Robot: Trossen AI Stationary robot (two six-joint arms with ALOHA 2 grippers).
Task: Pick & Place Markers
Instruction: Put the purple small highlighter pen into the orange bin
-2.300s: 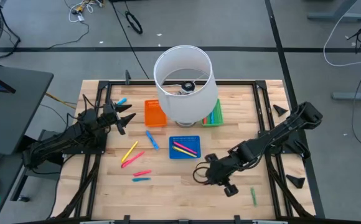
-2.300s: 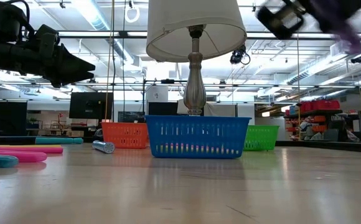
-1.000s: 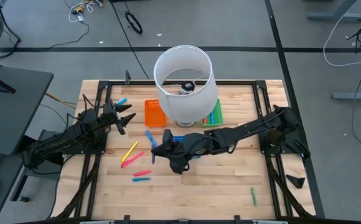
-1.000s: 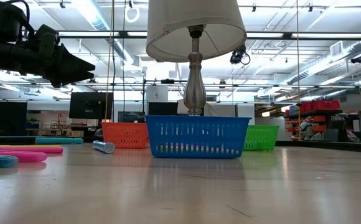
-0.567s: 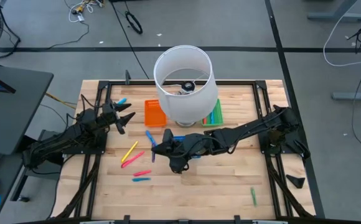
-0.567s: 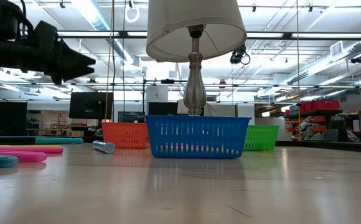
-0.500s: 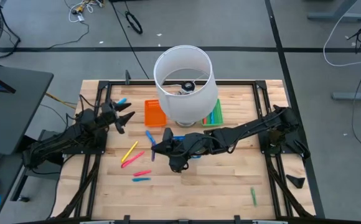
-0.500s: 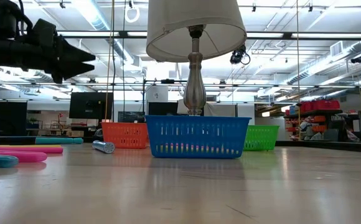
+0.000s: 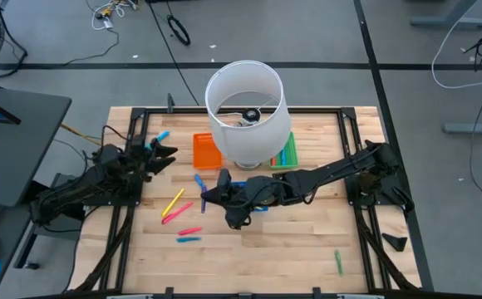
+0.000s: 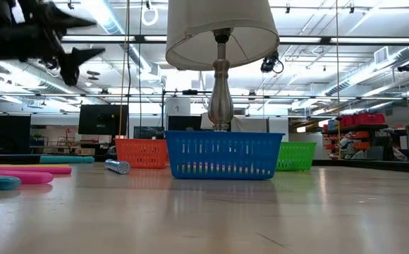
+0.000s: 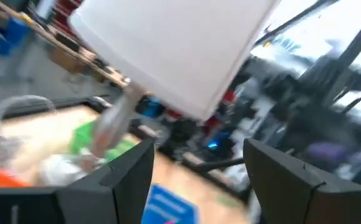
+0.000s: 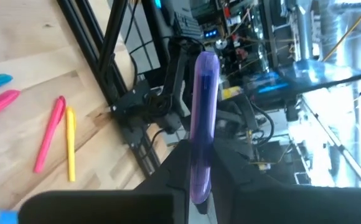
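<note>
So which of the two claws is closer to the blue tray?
The right gripper, shut on a purple marker, hangs at the blue tray's left edge. The left gripper, open, is off by the table's left side, beyond the orange tray.

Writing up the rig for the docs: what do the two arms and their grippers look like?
Both arms are black, built of jointed segments with dark cables running alongside. The left gripper ends in two black, pointed fingers, broad and flat-faced in its wrist view. The right gripper is also black, with chunky housing behind two narrow fingers. No markings are legible.
</note>
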